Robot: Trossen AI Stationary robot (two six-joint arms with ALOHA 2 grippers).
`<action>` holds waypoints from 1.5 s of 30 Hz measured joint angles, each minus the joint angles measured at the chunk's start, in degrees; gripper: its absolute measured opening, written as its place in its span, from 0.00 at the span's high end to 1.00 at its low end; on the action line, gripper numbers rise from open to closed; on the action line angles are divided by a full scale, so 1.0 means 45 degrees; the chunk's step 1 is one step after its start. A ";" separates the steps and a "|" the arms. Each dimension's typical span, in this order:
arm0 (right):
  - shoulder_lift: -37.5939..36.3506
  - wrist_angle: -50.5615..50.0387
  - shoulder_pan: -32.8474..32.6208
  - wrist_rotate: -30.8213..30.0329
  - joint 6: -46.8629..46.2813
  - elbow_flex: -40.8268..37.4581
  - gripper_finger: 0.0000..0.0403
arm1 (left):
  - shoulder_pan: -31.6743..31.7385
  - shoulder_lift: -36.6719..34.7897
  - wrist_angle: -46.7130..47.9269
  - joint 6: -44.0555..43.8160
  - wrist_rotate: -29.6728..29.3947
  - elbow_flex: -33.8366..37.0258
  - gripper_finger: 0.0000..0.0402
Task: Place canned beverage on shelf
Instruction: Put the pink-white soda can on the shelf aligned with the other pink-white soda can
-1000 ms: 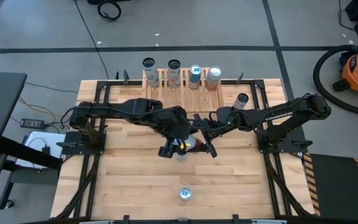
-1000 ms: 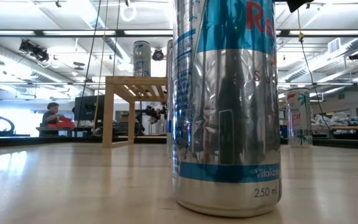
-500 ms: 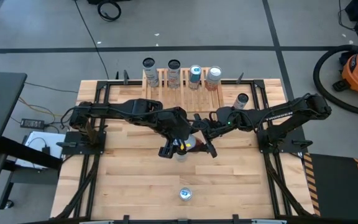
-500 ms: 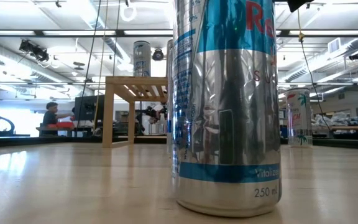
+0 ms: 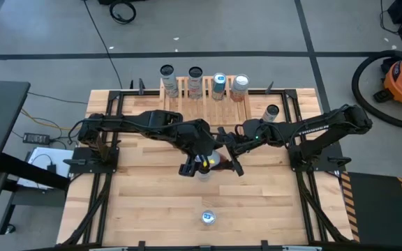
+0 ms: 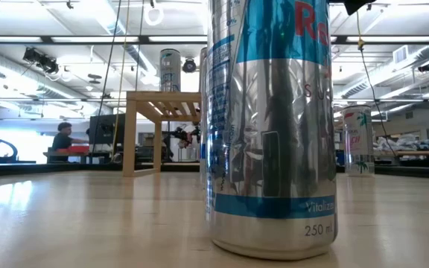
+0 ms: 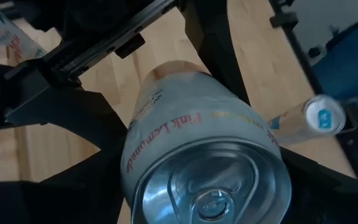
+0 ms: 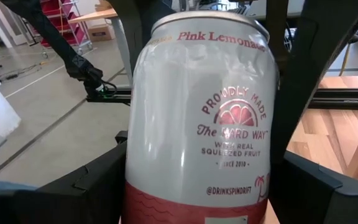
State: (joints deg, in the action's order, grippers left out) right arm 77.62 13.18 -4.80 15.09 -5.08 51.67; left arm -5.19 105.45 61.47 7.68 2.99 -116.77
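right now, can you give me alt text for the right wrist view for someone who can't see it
A white pink lemonade can with a grapefruit-slice logo fills the view, standing upright between dark gripper fingers on both sides. Behind it are grey floor, a red cart far off, and light wood at one edge.

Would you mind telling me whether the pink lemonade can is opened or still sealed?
Sealed: the can shows its pull tab lying flat over an unbroken lid.

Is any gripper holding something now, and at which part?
Both grippers, left and right, hold the pink lemonade can around its body, the left nearer the lid and the right lower down.
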 joint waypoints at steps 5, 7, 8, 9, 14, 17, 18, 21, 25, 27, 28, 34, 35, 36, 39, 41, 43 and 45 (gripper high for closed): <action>0.0010 0.0006 -0.0005 -0.0027 -0.0058 0.0001 0.22 | 0.0027 0.0000 -0.0104 -0.0414 0.0111 0.0000 0.21; -0.0015 -0.0040 -0.0005 -0.0347 -0.0105 0.0001 0.22 | 0.0039 0.0000 -0.0116 0.0122 0.0113 0.0000 0.21; -0.0065 -0.0124 -0.0014 -0.0610 -0.0101 0.0001 0.22 | 0.0034 0.0000 -0.0116 0.0418 0.0092 0.0000 0.21; -0.0128 -0.0225 -0.0037 -0.0852 -0.0067 0.0001 0.22 | 0.0011 0.0009 -0.0116 0.0650 0.0078 0.0000 0.21; -0.0381 -0.0480 -0.0122 -0.1306 0.0095 0.0001 0.22 | -0.0005 0.0015 -0.0141 0.1073 -0.0025 0.0000 0.21; -0.0417 -0.0496 -0.0223 -0.1390 0.0093 -0.0003 0.22 | 0.0000 0.0015 -0.0258 0.1093 -0.0015 -0.0002 0.21; -0.0418 -0.0506 -0.0267 -0.1431 0.0075 -0.0003 0.22 | 0.0000 0.0015 -0.0278 0.1091 -0.0014 0.0000 0.21; -0.0432 -0.0628 -0.0356 -0.1541 0.0065 -0.0003 0.22 | 0.0000 0.0015 -0.0286 0.1128 0.0008 0.0000 0.21; -0.0432 -0.0635 -0.0457 -0.1781 0.0034 -0.0003 0.22 | -0.0026 0.0015 -0.0327 0.1096 0.0033 -0.0003 0.21; -0.0437 -0.0665 -0.0452 -0.1777 0.0038 -0.0003 0.22 | -0.0024 0.0015 -0.0350 0.1066 0.0054 0.0000 0.21; -0.0446 -0.0695 -0.0448 -0.1752 0.0039 -0.0003 0.22 | -0.0024 0.0015 -0.0387 0.0937 0.0079 0.0000 0.21; -0.0447 -0.0633 -0.0457 -0.1694 -0.0007 0.0016 0.22 | -0.0160 -0.0058 -0.0580 0.0662 0.0224 -0.0001 0.21; -0.0442 -0.0607 -0.0464 -0.1711 -0.0025 0.0016 0.22 | -0.0160 -0.0058 -0.0592 0.0660 0.0307 0.0000 0.21; -0.0442 -0.0570 -0.0466 -0.1723 -0.0055 0.0016 0.22 | -0.0168 -0.0063 -0.0602 0.0635 0.0352 0.0000 0.21; -0.0437 -0.0504 -0.0466 -0.1713 -0.0144 0.0016 0.22 | -0.0160 -0.0075 -0.0587 0.0600 0.0432 0.0000 0.21; -0.0425 -0.0564 -0.0466 -0.1736 -0.0160 0.0010 0.22 | -0.0135 -0.0026 -0.0524 0.0716 0.0421 0.0000 0.21; -0.0403 -0.0582 -0.0451 -0.1767 -0.0155 0.0006 0.22 | -0.0077 -0.0015 -0.0400 0.0805 0.0442 0.0000 0.21; -0.0403 -0.0591 -0.0442 -0.1771 -0.0155 0.0006 0.22 | -0.0069 -0.0015 -0.0350 0.0814 0.0475 0.0000 0.21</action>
State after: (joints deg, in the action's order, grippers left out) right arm 75.81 10.52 -6.79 7.11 -5.78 51.70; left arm -5.50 105.38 59.89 11.34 5.12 -116.77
